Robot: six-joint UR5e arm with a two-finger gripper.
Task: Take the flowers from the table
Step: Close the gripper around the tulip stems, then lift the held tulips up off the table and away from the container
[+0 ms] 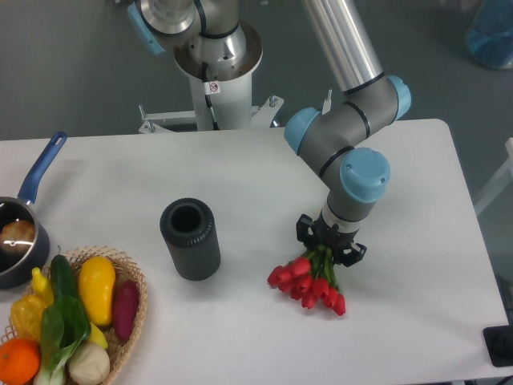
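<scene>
The flowers [309, 285], a bunch of red tulips with green leaves, lie on the white table [240, 184] right of centre, heads pointing toward the front edge. My gripper [330, 249] points straight down over the stem end, low to the table. Its dark fingers [304, 230] stand spread on either side of the stems, so it looks open. Beneath the gripper, the stems are mostly hidden; only the leaves and red heads show.
A dark ribbed cylinder [191, 239] stands upright left of the flowers. A wicker basket [136, 309] of vegetables sits at the front left corner. A blue-handled pot [20, 241] is at the left edge. The robot base [215, 76] rises behind the table.
</scene>
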